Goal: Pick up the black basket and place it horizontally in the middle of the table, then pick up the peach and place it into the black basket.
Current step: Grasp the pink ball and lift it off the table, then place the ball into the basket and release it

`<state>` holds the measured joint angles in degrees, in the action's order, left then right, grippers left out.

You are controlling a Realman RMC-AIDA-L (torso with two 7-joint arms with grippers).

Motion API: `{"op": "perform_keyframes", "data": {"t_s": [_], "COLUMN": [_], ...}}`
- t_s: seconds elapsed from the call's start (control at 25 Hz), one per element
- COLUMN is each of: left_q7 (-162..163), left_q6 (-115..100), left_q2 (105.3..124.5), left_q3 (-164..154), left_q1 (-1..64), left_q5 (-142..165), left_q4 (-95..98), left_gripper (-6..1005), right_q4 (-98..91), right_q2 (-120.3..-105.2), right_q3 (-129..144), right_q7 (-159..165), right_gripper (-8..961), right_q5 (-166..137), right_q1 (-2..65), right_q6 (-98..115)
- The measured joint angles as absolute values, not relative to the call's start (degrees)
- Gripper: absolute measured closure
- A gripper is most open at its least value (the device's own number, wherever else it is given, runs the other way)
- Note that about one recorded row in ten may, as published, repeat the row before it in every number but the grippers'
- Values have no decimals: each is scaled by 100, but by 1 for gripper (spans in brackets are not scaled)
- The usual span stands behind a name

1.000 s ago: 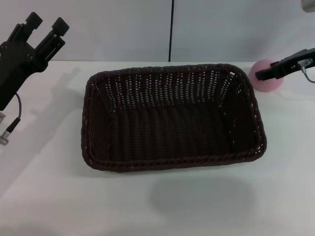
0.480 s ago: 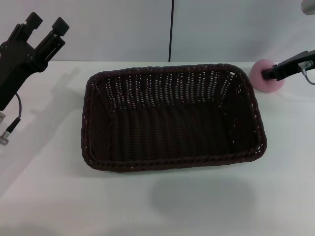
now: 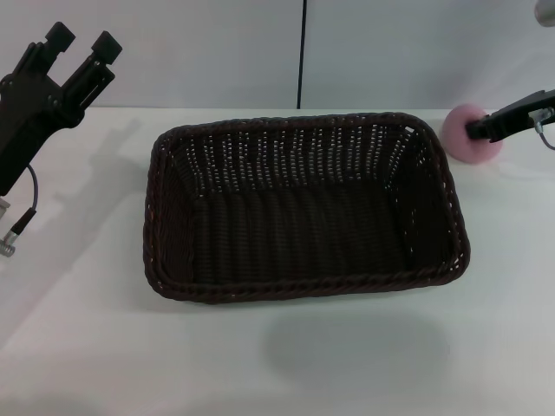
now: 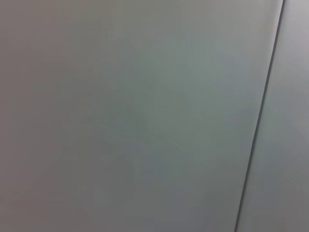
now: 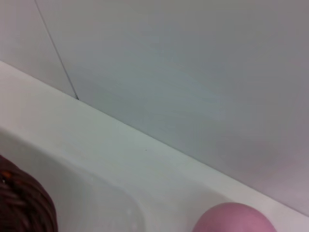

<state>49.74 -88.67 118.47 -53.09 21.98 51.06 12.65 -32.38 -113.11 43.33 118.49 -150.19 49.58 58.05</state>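
The black basket (image 3: 303, 208) lies lengthwise across the middle of the white table (image 3: 104, 329), open side up and empty. Its dark woven rim also shows in the right wrist view (image 5: 21, 203). The pink peach (image 3: 460, 143) sits on the table just past the basket's far right corner, apart from it. It also shows in the right wrist view (image 5: 236, 220). My right gripper (image 3: 475, 130) reaches in from the right edge, with its tip in front of the peach. My left gripper (image 3: 82, 41) is open and empty, raised at the far left.
A grey wall with a dark vertical seam (image 3: 303, 52) stands right behind the table's far edge. The left wrist view shows only this wall (image 4: 145, 116). A cable with a metal plug (image 3: 10, 238) hangs from the left arm.
My right gripper's tip has drawn back to the right across the peach. The basket and the left arm have not moved.
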Motion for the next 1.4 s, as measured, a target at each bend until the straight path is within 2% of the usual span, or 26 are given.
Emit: {"op": "perform_keyframes", "data": {"t_s": [0.4, 0.68, 0.88, 0.92, 1.08, 1.4], "left_q7": [4975, 4975, 4974, 4974, 4974, 4977], "left_q6": [-8885, -8900, -8903, -8903, -8912, -8937], "left_q2": [11847, 11847, 11848, 11847, 11848, 11848], "left_q3": [-5308, -5309, -5308, -5308, -5309, -5303], "left_q1": [2187, 2157, 2140, 2139, 2146, 2143], "left_q5": [5106, 5063, 5046, 5044, 5035, 5027], "left_q4": [1265, 1265, 1265, 1261, 1193, 1186], "left_gripper": [142, 142, 142, 142, 142, 142], "right_q4": [-3414, -4816, -5208, -5169, -5048, -4608], "right_q2": [-11313, -11292, -11455, -11538, -11626, -11653], "right_q3": [4168, 3934, 4036, 4229, 4822, 5389], "right_q7": [11897, 11434, 10962, 10911, 10900, 11052], "right_gripper": [854, 854, 855, 855, 832, 734], "right_q5": [-14826, -11699, -10473, -10419, -10426, -10428], "right_q1": [4866, 3979, 3787, 3835, 3876, 3998], "right_q6": [5882, 7515, 8848, 9162, 9143, 8690]}}
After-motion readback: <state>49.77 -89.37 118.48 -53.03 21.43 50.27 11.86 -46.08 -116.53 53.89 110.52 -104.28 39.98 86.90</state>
